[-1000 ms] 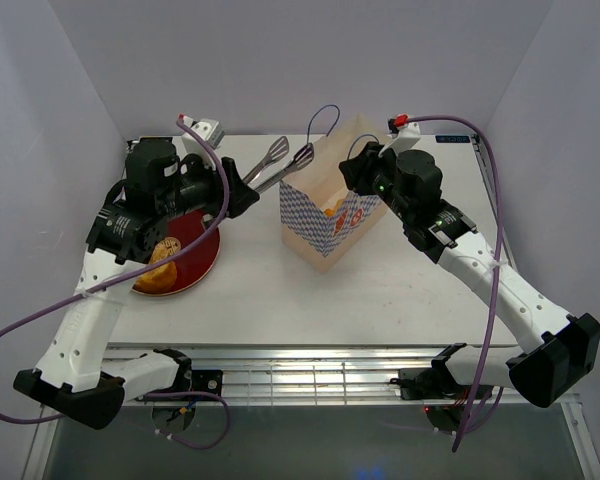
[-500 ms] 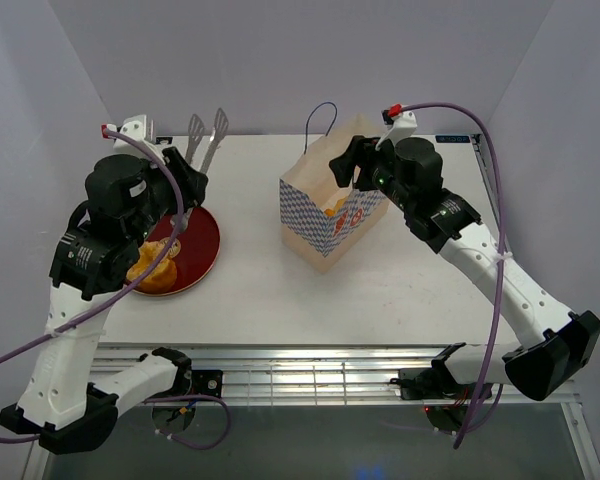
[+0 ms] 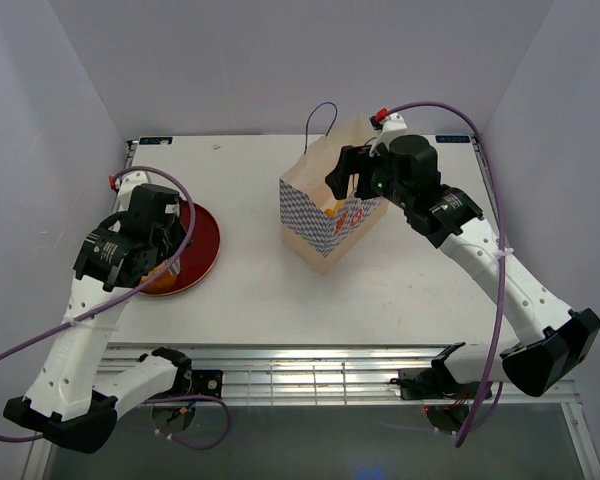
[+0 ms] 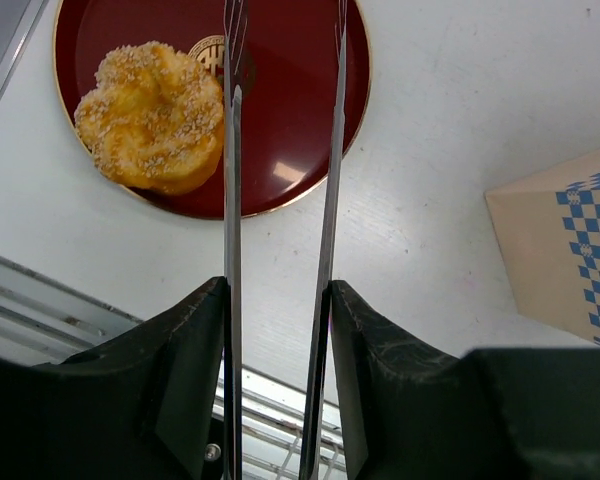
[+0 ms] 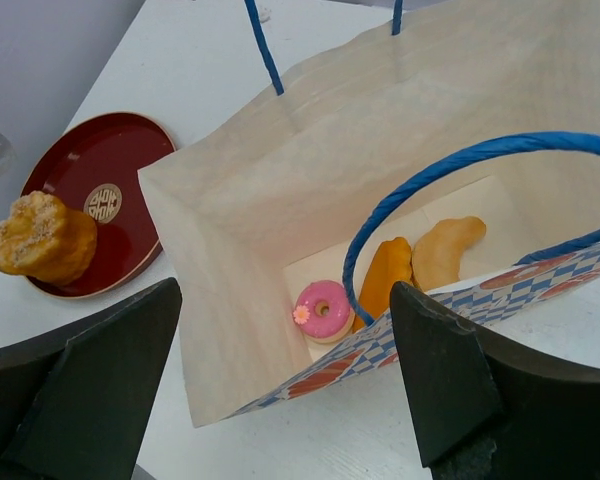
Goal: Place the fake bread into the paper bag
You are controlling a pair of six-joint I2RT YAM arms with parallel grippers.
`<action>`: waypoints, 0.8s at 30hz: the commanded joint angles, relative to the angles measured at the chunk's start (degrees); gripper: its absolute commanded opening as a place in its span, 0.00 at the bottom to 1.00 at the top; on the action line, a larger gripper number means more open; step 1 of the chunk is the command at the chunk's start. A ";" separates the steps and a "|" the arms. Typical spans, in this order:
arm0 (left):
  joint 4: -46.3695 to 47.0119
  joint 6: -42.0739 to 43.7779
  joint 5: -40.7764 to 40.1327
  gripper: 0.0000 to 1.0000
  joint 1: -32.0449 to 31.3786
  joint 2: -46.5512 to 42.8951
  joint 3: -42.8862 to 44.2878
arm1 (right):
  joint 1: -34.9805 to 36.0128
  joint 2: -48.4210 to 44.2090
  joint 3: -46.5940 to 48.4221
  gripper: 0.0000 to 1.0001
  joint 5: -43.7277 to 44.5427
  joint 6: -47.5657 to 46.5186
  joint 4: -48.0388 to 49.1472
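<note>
1. Here, the paper bag (image 3: 305,212) stands upright and open on the white table (image 3: 400,290), and its blue cord handles (image 5: 435,170) rise above the mouth.
2. Most of the fake bread (image 3: 329,210) is already inside the bag. On the bag's floor lie a pink-topped cake (image 5: 320,310), an orange croissant (image 5: 385,275) touching it, and a paler pastry (image 5: 448,250) just beside the croissant.
3. One more piece, a sesame bun (image 4: 152,117), is outside the bag. It is well to the left of the bag in the top view, on the red plate (image 4: 280,150), near the plate's edge on the side away from the bag.
4. The right gripper (image 5: 285,320) hangs directly above the bag's open mouth. Its two fingers (image 5: 100,380) are spread wide and hold nothing.
5. The left gripper (image 4: 280,340) is to the left of the bag, above the plate. Its fingers press from both sides on the long silver tongs (image 4: 330,200) and hold them firmly.
6. The two arms of the tongs are apart and nothing is between them. They reach over the plate, and the bun lies beside them on the side away from the bag.
7. The tips of the tongs are cut off in the wrist view and hidden under the arm in the top view, so I cannot tell if they touch the plate.
</note>
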 commanded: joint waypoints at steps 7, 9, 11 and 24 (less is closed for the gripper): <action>-7.25 -7.42 -2.03 0.53 -0.04 -2.12 -6.42 | 0.18 -5.21 -1.60 0.90 -3.11 -2.23 -0.41; -7.34 -7.86 -2.73 0.54 -0.04 -1.77 -7.75 | 0.18 -5.66 -1.87 0.90 -3.02 -2.58 -0.41; -7.34 -8.21 -3.96 0.55 -0.04 -1.24 -9.77 | 0.09 -5.83 -2.13 0.90 -3.02 -2.75 -0.41; -7.25 -9.27 -10.65 0.58 1.36 7.28 -6.61 | -0.09 -5.13 -3.71 0.90 -5.66 -2.67 0.21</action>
